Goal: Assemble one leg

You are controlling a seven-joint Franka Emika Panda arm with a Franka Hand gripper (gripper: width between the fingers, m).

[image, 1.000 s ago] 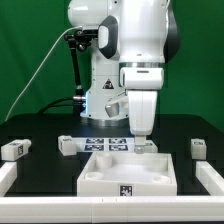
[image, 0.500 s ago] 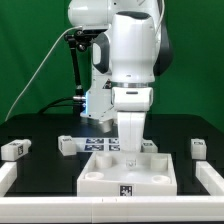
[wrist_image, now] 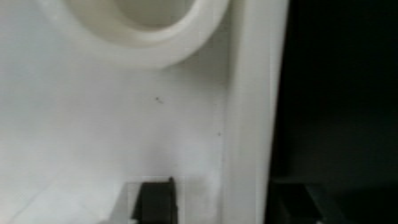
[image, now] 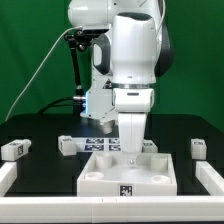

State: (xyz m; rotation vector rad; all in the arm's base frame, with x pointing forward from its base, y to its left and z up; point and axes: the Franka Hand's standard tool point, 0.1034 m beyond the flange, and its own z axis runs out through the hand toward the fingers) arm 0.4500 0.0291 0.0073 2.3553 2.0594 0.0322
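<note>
The large white square panel [image: 105, 176] lies flat in the middle of the black table. My gripper [image: 131, 153] is down at its far edge, pointing straight down. In the wrist view the gripper [wrist_image: 228, 192] straddles the panel's edge wall [wrist_image: 253, 120]. One finger [wrist_image: 157, 200] is over the panel's surface and the other [wrist_image: 306, 202] is outside the edge, with gaps on both sides, so the gripper is open and holds nothing. A round recess [wrist_image: 134, 30] in the panel shows beyond the fingers. Four legs lie apart from the gripper: two to the exterior view's left [image: 12, 149] [image: 66, 145] and two to the right [image: 198, 148].
The marker board [image: 103, 143] lies behind the panel, next to the gripper. White rails [image: 8, 176] [image: 213, 176] border the table at the front left and front right. The arm's base stands at the back, in front of a green backdrop.
Over the last second the gripper moved to the exterior view's left and came down onto the panel's far edge. In the last half second it barely moved.
</note>
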